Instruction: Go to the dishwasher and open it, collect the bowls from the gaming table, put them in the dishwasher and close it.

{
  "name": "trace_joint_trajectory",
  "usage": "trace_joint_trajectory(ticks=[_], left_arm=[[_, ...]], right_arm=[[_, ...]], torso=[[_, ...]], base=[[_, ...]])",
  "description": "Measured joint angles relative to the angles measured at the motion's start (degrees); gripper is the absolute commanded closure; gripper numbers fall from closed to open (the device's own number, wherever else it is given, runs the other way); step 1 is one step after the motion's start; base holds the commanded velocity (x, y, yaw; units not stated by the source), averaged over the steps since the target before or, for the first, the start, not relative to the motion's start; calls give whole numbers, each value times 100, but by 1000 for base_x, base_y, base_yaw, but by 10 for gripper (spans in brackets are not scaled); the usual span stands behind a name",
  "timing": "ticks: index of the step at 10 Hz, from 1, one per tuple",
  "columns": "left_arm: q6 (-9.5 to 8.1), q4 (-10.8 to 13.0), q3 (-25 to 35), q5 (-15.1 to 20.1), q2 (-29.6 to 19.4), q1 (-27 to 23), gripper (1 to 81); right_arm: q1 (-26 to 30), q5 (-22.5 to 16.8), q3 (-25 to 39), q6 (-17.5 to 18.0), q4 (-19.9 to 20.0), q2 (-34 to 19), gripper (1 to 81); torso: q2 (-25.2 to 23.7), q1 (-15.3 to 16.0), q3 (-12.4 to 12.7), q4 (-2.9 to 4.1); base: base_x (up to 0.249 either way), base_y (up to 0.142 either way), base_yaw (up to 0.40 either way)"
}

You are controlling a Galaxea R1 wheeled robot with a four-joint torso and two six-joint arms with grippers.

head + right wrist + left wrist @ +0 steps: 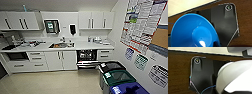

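The dishwasher (86,55) stands under the counter, right of the sink. Its door (86,64) is folded down and the wire racks show in the dark interior. A bright blue bowl (193,31) sits tilted and very close in the right wrist view, above the robot's dark plate. My right gripper (215,43) is shut on the bowl's rim. A pale grey rounded shape (233,77) looms close in the left wrist view; I cannot tell whether it is a bowl. The dark bowl and the gaming table are out of view.
White cabinets (61,60) and drawers run along the counter (82,45), which has a sink (61,45). Black, green and blue bins (117,77) stand along the right wall just right of the dishwasher. Beige floor (50,82) lies between me and the cabinets.
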Motion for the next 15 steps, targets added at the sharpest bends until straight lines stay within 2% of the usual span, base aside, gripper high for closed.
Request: trace_joint_trajectory(ticks=[9, 15], left_arm=[[-2, -22, 0, 0, 11, 0, 811], [0, -33, 39, -29, 91, 30, 811]], right_arm=[[-16, 0, 0, 0, 0, -2, 811], [-18, 9, -2, 0, -1, -41, 811]], torso=[[-2, -5, 0, 0], [-5, -7, 2, 0]], base=[[145, 68, 0], [173, 0, 0]])
